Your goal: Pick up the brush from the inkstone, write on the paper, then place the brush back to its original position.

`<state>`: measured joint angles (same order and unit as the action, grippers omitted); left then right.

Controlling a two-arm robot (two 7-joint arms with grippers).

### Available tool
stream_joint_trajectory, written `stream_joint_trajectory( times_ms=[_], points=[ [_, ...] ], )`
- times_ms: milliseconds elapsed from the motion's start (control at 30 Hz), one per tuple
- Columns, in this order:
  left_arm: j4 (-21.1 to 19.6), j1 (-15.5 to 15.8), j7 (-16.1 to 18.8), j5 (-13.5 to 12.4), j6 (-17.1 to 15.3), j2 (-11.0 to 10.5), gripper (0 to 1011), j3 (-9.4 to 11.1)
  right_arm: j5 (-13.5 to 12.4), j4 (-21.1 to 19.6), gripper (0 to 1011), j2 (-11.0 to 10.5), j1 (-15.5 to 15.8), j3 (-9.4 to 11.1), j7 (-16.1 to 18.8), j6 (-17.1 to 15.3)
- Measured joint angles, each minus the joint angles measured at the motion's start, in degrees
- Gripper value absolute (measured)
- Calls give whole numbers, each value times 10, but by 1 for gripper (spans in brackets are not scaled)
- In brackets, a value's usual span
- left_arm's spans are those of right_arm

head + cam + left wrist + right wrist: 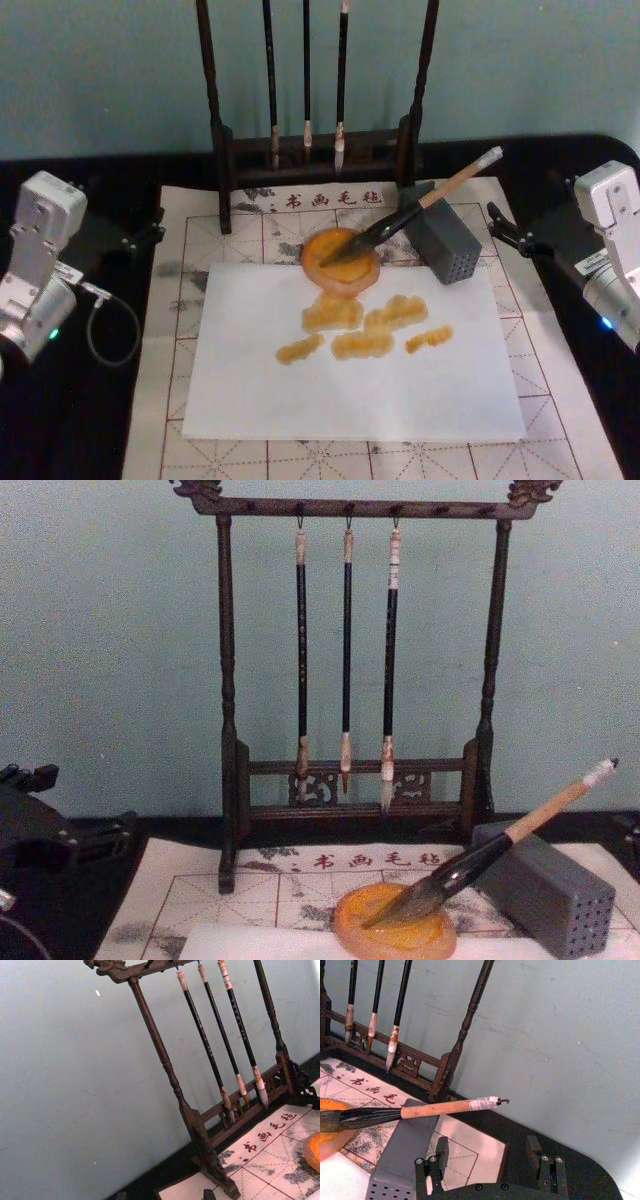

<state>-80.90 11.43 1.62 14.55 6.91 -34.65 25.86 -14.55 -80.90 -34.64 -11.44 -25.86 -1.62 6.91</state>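
The brush [400, 218] lies slanted, its dark tuft in the round orange inkstone [340, 260] and its tan handle propped on a grey block [442, 243]. In the chest view the brush [500, 848] rests the same way on the inkstone [395, 932]. The white paper [350, 390] lies in front of the inkstone and carries several orange strokes [362, 325]. My right gripper [503, 226] is parked open to the right of the block; in its wrist view the gripper [487, 1152] is empty, below the brush handle [437, 1108]. My left gripper [148, 232] is parked open at the mat's left edge.
A dark wooden stand [318, 150] with three thin brushes [346, 650] hanging from it stands behind the inkstone. A cream mat [200, 240] with a red grid lies under the paper. A grey cable [110, 320] loops beside the left arm.
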Motion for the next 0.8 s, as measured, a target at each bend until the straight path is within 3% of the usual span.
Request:
stream_joint_trajectory(
  times_ms=[800],
  points=[
    [0,0,0,0,0,0,1001,0,0,0,1002,0,0,0,0,0]
  ],
)
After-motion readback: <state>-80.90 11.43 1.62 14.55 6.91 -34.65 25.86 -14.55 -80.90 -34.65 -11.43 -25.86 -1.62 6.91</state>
